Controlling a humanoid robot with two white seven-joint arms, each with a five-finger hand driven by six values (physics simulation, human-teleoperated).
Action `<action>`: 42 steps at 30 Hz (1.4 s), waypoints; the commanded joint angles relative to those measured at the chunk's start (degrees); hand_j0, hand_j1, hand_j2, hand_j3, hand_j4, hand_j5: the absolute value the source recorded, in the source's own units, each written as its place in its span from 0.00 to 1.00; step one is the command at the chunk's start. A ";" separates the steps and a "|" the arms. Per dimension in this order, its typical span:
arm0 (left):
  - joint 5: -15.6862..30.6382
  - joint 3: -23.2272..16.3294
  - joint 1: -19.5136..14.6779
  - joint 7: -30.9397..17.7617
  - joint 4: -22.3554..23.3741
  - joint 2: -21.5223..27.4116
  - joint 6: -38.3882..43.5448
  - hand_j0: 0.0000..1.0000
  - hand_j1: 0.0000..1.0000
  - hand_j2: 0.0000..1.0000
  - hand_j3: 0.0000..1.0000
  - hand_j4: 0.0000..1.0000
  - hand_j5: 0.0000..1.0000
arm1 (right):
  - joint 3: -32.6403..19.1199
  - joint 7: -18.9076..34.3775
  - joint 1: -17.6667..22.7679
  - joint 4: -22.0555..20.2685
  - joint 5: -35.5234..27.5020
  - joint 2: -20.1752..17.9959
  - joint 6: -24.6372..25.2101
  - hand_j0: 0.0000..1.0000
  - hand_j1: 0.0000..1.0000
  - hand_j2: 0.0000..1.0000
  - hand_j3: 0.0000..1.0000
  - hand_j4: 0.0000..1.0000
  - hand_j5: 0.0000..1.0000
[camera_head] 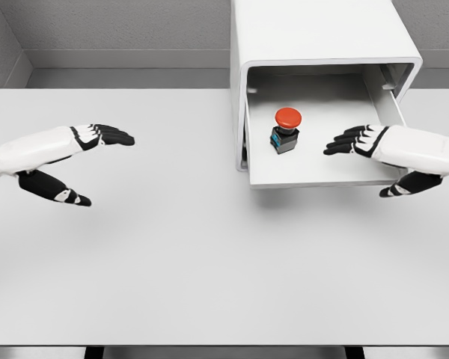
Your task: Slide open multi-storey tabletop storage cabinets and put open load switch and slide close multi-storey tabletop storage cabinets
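Tabletop [172, 262] carries my cabinet [314, 37] at the far right, its drawer [322, 176] pulled out toward me. Switch [286, 129] sits inside already, so I judge closing comes next. Right hand [374, 153] hovers released over the drawer's right end; left hand [75, 161] idles released, well left.

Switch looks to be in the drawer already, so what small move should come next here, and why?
Probably bring the open right hand to the front edge of the pulled-out white drawer to push it shut: the red-capped switch already sits inside, and no hand holds anything.
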 commanded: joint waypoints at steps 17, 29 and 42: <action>0.42 1.43 -0.35 -0.06 1.30 -1.41 0.14 1.00 1.00 1.00 1.00 1.00 1.00 | -1.57 1.18 -0.53 6.45 0.06 5.44 0.08 1.00 1.00 1.00 1.00 1.00 1.00; 0.33 1.43 -0.44 -0.06 1.91 -1.05 0.14 1.00 1.00 1.00 1.00 1.00 1.00 | -1.66 2.68 -1.58 8.91 0.06 9.31 0.08 1.00 1.00 1.00 1.00 1.00 1.00; 0.33 1.34 -0.35 -0.06 2.79 -0.97 0.14 1.00 1.00 1.00 1.00 1.00 1.00 | -2.45 3.03 -2.81 11.63 0.06 11.59 0.08 1.00 1.00 1.00 1.00 1.00 1.00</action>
